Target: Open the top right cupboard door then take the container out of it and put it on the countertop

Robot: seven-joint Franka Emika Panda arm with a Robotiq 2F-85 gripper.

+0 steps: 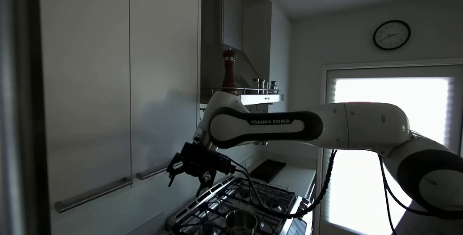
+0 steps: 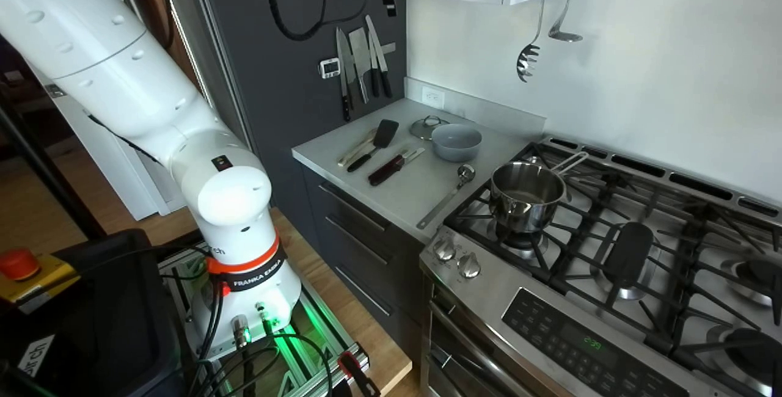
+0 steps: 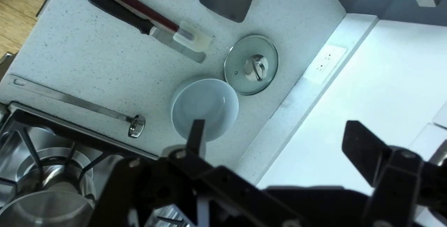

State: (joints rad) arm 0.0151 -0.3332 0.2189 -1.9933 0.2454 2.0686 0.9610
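The gripper (image 3: 275,125), fingers (image 3: 195,138) spread and holding nothing, is near the handle (image 1: 153,172) of the closed cupboard door (image 1: 164,65). Below the door, a bowl (image 3: 209,101), glass lid (image 3: 241,54), spatula (image 3: 227,1) and metal utensil (image 3: 70,99) take up the countertop (image 3: 104,66); below the door to its right, a pot (image 2: 519,211) stands on the hob (image 2: 678,287).

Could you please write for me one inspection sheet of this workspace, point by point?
Surface: pale speckled countertop beside the gas hob, partly covered.
Job's things: top right cupboard door shut; container: nothing seen.
Clutter: grey bowl, glass lid, black spatula and long-handled metal utensil on the countertop; metal pot on the hob.
Gripper: jaws apart, holding nothing, apparently near the door's handle; contact cannot be told.
Cables: black cable hangs loosely below the arm.
Surroundings: wall clock; knives on a dark panel.
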